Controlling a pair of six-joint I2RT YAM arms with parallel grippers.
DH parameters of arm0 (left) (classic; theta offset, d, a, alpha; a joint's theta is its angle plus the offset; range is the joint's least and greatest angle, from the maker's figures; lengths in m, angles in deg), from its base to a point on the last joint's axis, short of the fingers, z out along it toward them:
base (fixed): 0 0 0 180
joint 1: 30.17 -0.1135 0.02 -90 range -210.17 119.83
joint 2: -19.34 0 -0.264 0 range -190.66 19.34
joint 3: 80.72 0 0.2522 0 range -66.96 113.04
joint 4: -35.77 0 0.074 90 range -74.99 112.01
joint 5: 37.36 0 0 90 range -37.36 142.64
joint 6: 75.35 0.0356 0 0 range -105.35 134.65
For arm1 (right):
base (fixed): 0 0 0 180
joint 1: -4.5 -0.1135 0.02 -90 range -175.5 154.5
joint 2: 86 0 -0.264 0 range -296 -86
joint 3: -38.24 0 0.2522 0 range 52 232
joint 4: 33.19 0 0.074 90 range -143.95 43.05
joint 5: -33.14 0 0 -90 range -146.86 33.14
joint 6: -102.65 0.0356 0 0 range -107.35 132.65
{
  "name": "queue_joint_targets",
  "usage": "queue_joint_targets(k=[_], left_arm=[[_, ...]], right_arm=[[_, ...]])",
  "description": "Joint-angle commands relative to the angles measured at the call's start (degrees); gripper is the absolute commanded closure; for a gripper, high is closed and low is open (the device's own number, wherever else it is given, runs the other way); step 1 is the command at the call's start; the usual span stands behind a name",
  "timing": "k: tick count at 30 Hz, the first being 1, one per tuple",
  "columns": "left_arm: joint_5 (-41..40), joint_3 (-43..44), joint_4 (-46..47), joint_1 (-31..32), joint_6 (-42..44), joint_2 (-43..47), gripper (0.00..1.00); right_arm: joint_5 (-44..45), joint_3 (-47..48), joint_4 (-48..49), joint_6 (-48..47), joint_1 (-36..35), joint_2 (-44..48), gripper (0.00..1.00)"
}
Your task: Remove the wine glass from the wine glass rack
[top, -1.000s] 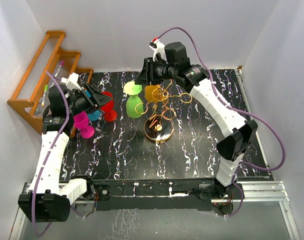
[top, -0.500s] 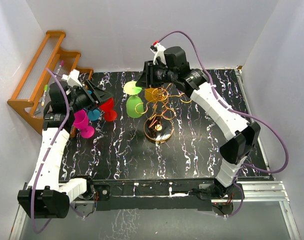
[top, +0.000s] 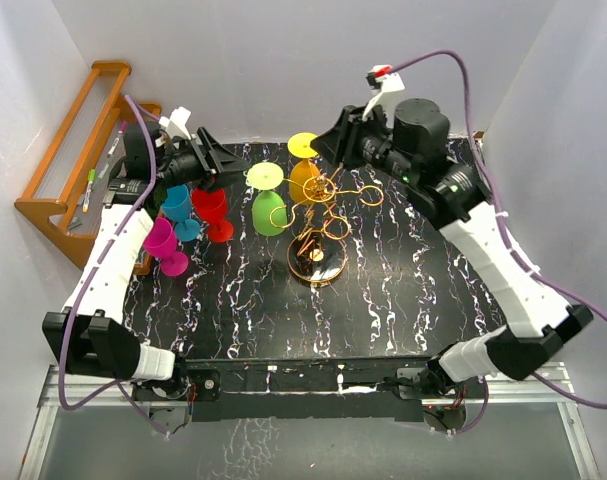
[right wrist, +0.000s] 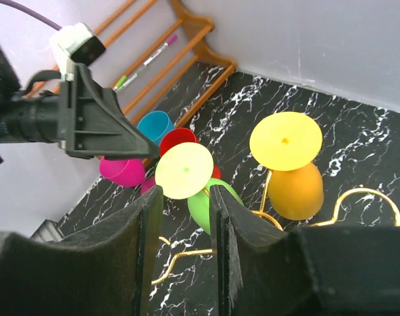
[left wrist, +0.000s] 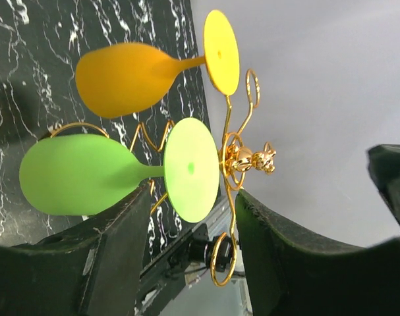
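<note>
The gold wire wine glass rack (top: 319,236) stands mid-table. A green wine glass (top: 270,212) and an orange wine glass with a yellow foot (top: 305,182) hang upside down from its arms. My left gripper (top: 223,164) is open and empty, left of the rack, pointing at the green glass's foot (left wrist: 192,169). The rack's looped top (left wrist: 242,158) shows in the left wrist view, with the orange glass (left wrist: 124,79) beyond. My right gripper (top: 329,150) is open and empty, above and behind the rack. In its wrist view its tips (right wrist: 185,194) frame the green foot (right wrist: 184,170) far below.
A red glass (top: 214,211), a blue glass (top: 178,206) and a magenta glass (top: 164,245) stand upright left of the rack, under the left arm. A stepped wooden shelf (top: 75,150) with pens stands at the far left. White walls enclose the table.
The right gripper has pulled back and to the right, away from the rack, uncovering the yellow foot. The left gripper has risen and moved toward the back wall, turning toward the rack.
</note>
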Motion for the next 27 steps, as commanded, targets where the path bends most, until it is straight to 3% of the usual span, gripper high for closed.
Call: queue_joint_targets(k=[1,12,20,27], left_arm=[[1.41,3.35,-4.49,1.48,1.92,-0.22,0.49],[-1.25,4.21,-5.64,5.51,2.15,-4.27,0.55],[-2.63,5.34,-7.05,6.11,2.73,-4.54,0.94],[-3.35,6.45,-9.32,6.19,3.56,-4.52,0.96]], right_arm=[[4.31,-3.72,5.06,-1.10,-0.29,6.39,0.63],[6.26,-9.37,5.03,-1.71,-0.25,13.48,0.63],[7.29,-10.37,4.77,-2.60,-0.30,14.81,0.63],[7.55,-11.03,5.04,-2.75,-0.32,15.35,0.63]])
